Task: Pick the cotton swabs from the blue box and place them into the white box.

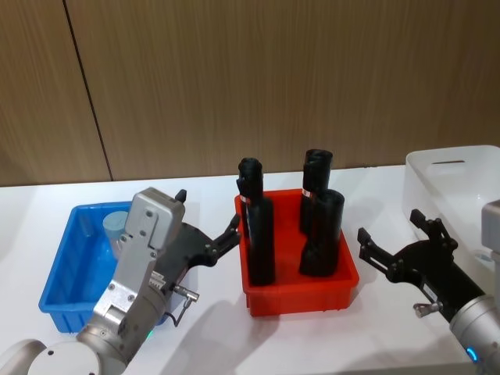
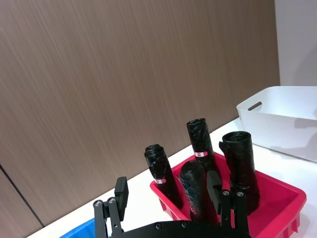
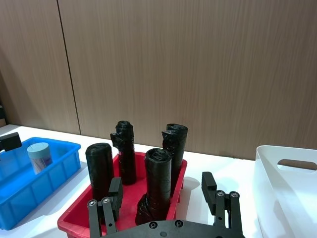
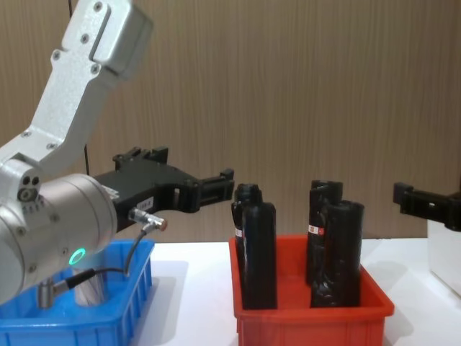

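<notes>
One cotton swabs tub (image 1: 117,226) with a pale blue lid stands in the far part of the blue box (image 1: 69,262) at the left; it also appears as cotton swabs (image 3: 39,156) in the blue box (image 3: 29,191). My left gripper (image 1: 208,212) hovers open and empty over the blue box's right side, its fingers pointing toward the red bin, above and to the right of the tub. At the far right sits the white box (image 1: 461,176). In front of it, right of the red bin, my right gripper (image 1: 391,226) is held open and empty.
A red bin (image 1: 301,295) holding several tall rolls of black garbage bags stands between the two boxes, close to both grippers. A wood-panelled wall runs behind the white table. The table's near strip in front of the red bin is bare.
</notes>
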